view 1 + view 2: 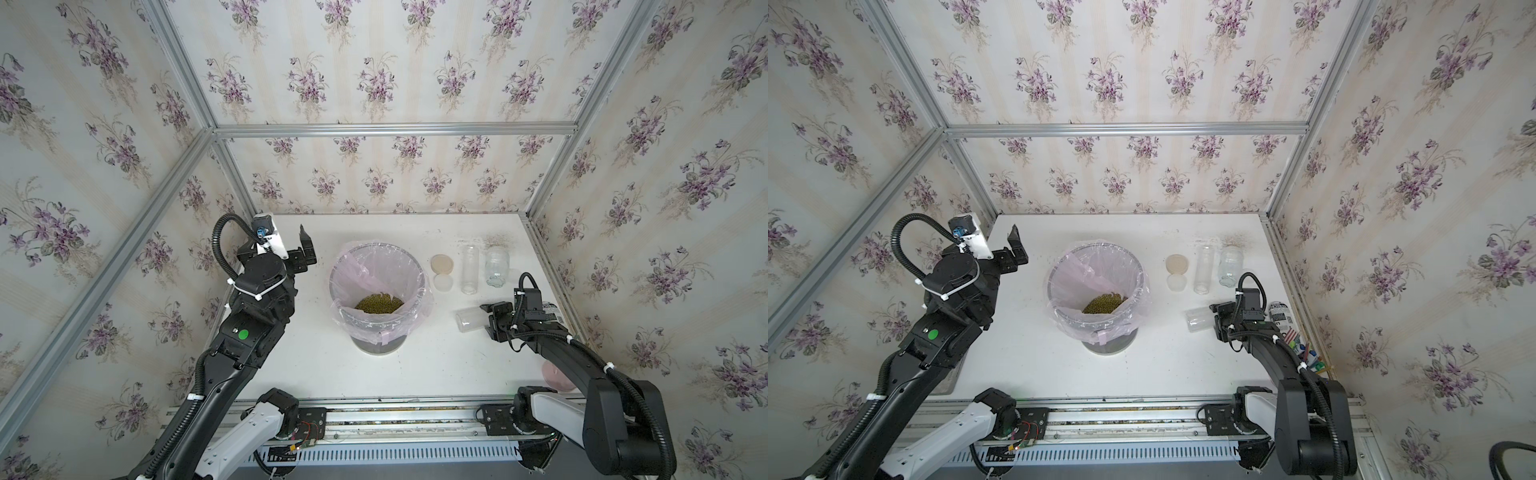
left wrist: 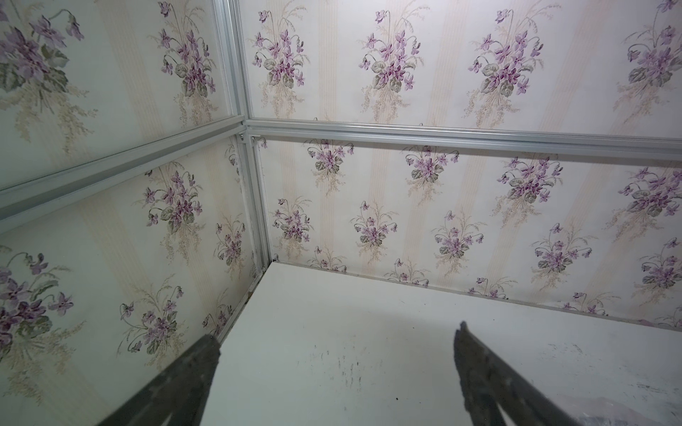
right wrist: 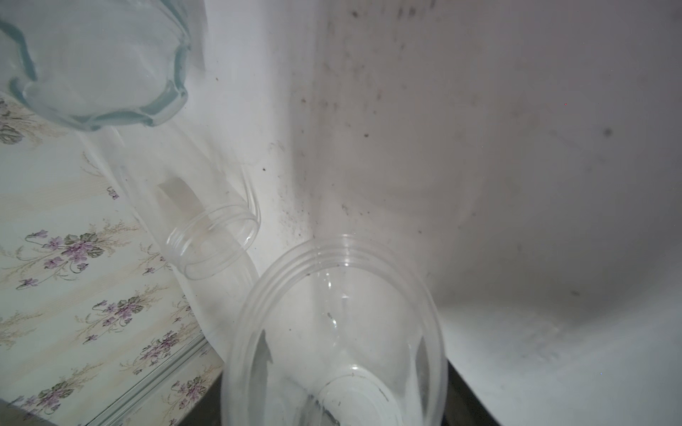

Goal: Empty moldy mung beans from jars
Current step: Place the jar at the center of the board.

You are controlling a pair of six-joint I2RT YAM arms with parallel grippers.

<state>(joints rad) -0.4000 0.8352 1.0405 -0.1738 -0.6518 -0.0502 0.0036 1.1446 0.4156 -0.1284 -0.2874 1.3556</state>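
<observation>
Right hand (image 1: 485,319) clamped on an empty clear jar (image 1: 467,319) tipped sideways, left hand (image 2: 336,343) spread wide, holding nothing

Mung beans (image 1: 379,302): olive-green. Bin liner (image 1: 353,270): translucent pink. Jars (image 1: 469,269): clear. Right of centre, tan lid (image 1: 441,263) above white lid (image 1: 443,283). Wallpaper (image 1: 374,79): purple violets on cream stripes. Table (image 1: 436,365): white.

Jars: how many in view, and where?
3. The sideways jar, empty, is gripped by the right gripper. The tall narrow jar and squat glass jar sit side by side on the table beyond it, right of the bin. None looks hidden.
</observation>
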